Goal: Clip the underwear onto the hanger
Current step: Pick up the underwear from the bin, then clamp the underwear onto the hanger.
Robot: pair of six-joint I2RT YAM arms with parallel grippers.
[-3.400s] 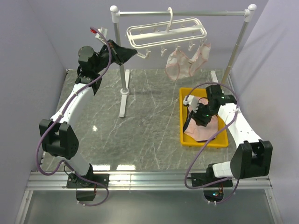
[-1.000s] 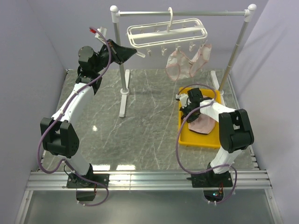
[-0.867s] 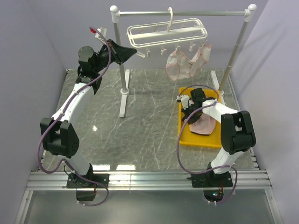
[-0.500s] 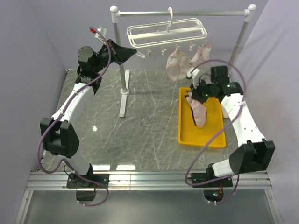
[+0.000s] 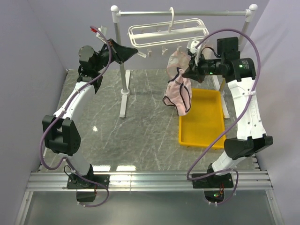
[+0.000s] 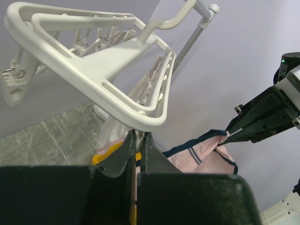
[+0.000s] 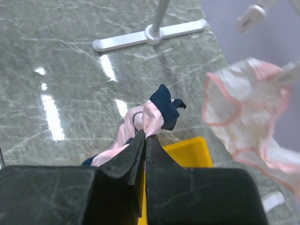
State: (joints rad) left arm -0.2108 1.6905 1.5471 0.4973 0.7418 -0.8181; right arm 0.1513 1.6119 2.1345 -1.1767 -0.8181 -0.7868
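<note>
Below hanger [image 5: 166, 33], above tray [image 5: 206, 136]: navy-trimmed underwear [image 5: 180, 91] dangling, right gripper [image 5: 183, 74] clamped on waistband corner. Left gripper [image 5: 137, 54] pressed together, apparently pinching end clip [image 5: 144, 55]. Risks: thin pinch slips, garment drops; fabric misses clip mouth; hanger swings.

Soft cloth underwear [image 5: 180, 93], glossy white plastic hanger [image 6: 89, 75], polished stone-look table [image 5: 150, 126].
</note>
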